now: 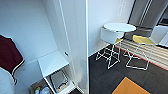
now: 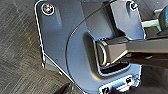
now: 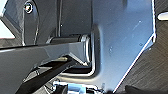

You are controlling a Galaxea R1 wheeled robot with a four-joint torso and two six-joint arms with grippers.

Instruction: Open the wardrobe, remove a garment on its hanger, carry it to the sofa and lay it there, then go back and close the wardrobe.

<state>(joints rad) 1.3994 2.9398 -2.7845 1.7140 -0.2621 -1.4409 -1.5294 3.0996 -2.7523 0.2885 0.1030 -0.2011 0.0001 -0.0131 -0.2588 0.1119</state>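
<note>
Wardrobe [image 1: 62, 37] first: in the head view the tall white cabinet stands open, its plain white door swung out edge-on toward the camera and its pale interior exposed. Inside the wardrobe, low down, sits a white shelf [image 1: 53, 62] with a grey tray-like item [image 1: 58, 80] beneath it and a box of small coloured things [image 1: 41, 89] beside that. At the wardrobe's far left hangs a maroon jacket with white sleeves and striped trim [image 1: 8, 56]; this is not the dark coat the task wants, and I cannot make out that garment or its hanger among what hangs there. Right of the wardrobe, on dark carpet, stand a white stool [image 1: 112, 37] and a yellow-seated stool [image 1: 141, 41] on wire legs.

Judging from this, opening is done, while carrying to the sofa and closing appear to remain; whether the garment has been taken out I cannot tell.

Left wrist view: the robot's dark plate over grey carpet; the gripper's state I cannot tell.

Right wrist view: the same kind of plate and bar above carpet; again, I cannot tell the gripper's state.
</note>
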